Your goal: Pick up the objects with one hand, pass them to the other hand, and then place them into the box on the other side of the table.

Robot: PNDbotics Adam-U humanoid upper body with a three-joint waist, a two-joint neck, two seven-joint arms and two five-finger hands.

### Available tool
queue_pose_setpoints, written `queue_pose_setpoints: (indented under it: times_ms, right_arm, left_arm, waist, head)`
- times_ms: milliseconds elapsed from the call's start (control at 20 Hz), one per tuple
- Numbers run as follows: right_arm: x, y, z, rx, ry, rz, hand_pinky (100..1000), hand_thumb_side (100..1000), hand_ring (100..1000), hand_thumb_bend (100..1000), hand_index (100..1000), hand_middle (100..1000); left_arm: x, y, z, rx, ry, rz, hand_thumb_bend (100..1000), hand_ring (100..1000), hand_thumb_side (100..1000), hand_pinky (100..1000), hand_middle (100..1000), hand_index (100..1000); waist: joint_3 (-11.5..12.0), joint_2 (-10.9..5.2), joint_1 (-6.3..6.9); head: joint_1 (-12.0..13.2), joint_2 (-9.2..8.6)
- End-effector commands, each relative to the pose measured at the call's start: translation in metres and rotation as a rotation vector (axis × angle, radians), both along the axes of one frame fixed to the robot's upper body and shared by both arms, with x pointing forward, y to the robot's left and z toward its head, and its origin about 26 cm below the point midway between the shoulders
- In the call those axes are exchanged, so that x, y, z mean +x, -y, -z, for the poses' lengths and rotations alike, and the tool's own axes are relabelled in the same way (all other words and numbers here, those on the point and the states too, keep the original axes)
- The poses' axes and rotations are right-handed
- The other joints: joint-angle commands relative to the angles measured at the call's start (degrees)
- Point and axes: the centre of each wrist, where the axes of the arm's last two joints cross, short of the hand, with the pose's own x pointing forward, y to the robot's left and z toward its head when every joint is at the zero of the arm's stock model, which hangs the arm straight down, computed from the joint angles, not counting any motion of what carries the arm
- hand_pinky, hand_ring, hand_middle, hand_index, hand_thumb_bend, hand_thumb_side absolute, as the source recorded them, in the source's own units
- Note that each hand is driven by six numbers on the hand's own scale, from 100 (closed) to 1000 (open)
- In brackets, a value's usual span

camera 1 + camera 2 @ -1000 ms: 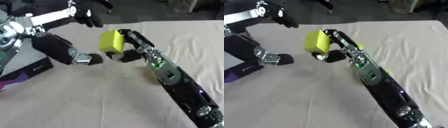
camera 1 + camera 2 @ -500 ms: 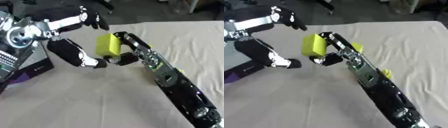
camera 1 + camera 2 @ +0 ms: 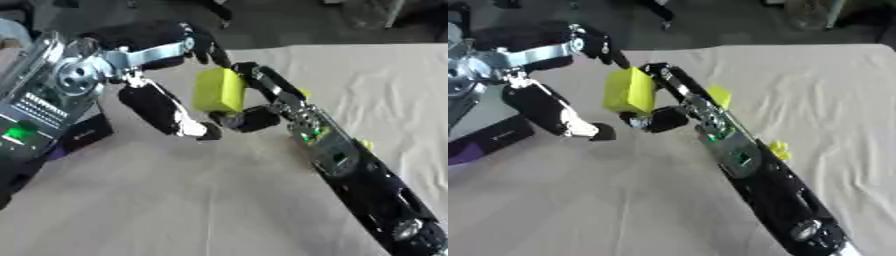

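While the left hand (image 3: 166,107) spreads open beside it, the right hand (image 3: 262,102) grips a yellow block (image 3: 218,90) above the table (image 3: 175,200).
A dark box (image 3: 79,135) sits at the left edge; the block is held upright between thumb and fingers; small yellow pieces (image 3: 779,149) lie on the cloth just right of the arm.

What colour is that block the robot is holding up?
Bright yellow. The block in the right hand shows best in the left eye view.

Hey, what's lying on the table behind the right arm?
Two small yellow pieces show past the right arm on the cream cloth. The arm covers part of each, so I cannot tell what they are.
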Motion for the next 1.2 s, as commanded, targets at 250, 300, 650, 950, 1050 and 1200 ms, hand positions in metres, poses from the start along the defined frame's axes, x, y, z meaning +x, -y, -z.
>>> queue_pose_setpoints:
  times_ms: [250, 300, 650, 950, 1050, 1200]
  right_arm:
    - [-0.004, -0.008, -0.012, 0.013, 0.048, -0.046, 721, 100, 568, 385, 589, 567]
    - [-0.005, -0.008, -0.013, 0.012, 0.051, -0.052, 719, 100, 568, 384, 589, 566]
    - [-0.008, -0.005, -0.015, 0.004, 0.058, -0.070, 719, 100, 568, 383, 589, 566]
    - [-0.010, -0.002, -0.017, -0.003, 0.057, -0.073, 718, 100, 568, 382, 589, 566]
    - [-0.011, -0.002, -0.017, -0.001, 0.056, -0.074, 718, 100, 568, 382, 589, 566]
    - [-0.011, -0.002, -0.017, 0.001, 0.054, -0.076, 716, 100, 567, 381, 589, 566]
  left_arm:
    - [0.006, 0.006, -0.002, 0.030, 0.067, -0.029, 605, 822, 332, 847, 796, 846]
    - [0.007, 0.006, -0.001, 0.029, 0.075, -0.033, 601, 821, 331, 846, 794, 845]
    - [0.009, 0.007, 0.001, -0.018, 0.135, -0.072, 587, 801, 281, 829, 761, 835]
    - [0.007, 0.009, 0.003, -0.061, 0.156, -0.094, 601, 776, 290, 817, 727, 821]
    - [0.007, 0.010, 0.004, -0.056, 0.146, -0.093, 600, 758, 284, 803, 699, 808]
    - [0.009, 0.011, 0.005, -0.051, 0.138, -0.099, 600, 725, 273, 791, 657, 775]
  waist:
    - [-0.1, -1.62, 0.90]
    - [-0.1, -1.60, 0.90]
    - [-0.2, -1.42, 0.94]
    - [-0.3, -1.33, 0.96]
    - [-0.3, -1.31, 0.94]
    - [-0.3, -1.26, 0.95]
  head:
    - [0.5, -0.10]
    - [0.5, -0.10]
    - [0.3, -0.10]
    - [0.4, -0.10]
    - [0.5, -0.10]
    - [0.6, -0.10]
